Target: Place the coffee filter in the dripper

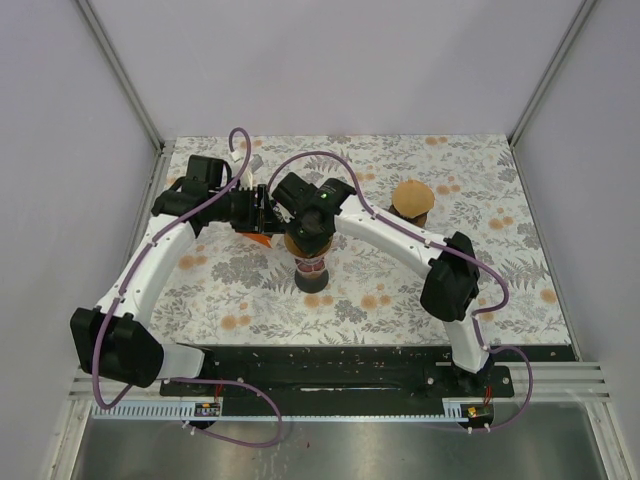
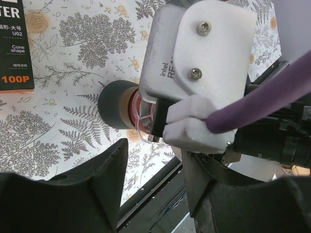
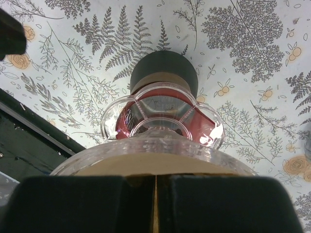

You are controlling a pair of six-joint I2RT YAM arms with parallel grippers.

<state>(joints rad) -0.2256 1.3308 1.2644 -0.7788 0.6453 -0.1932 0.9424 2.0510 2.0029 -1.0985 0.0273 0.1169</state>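
A clear glass dripper stands on a red-lined cup with a dark base. A brown paper coffee filter lies inside the dripper's rim. My right gripper is right above it, shut on the filter's upper edge. In the top view the right gripper hangs over the dripper at mid-table. My left gripper is just to the left of it, open and empty. The left wrist view shows its open jaws, the dripper and the right wrist camera housing.
An orange and black filter box lies under the left gripper; its corner also shows in the top view. A second brown filter sits on a holder at the back right. The black base rail runs along the near edge.
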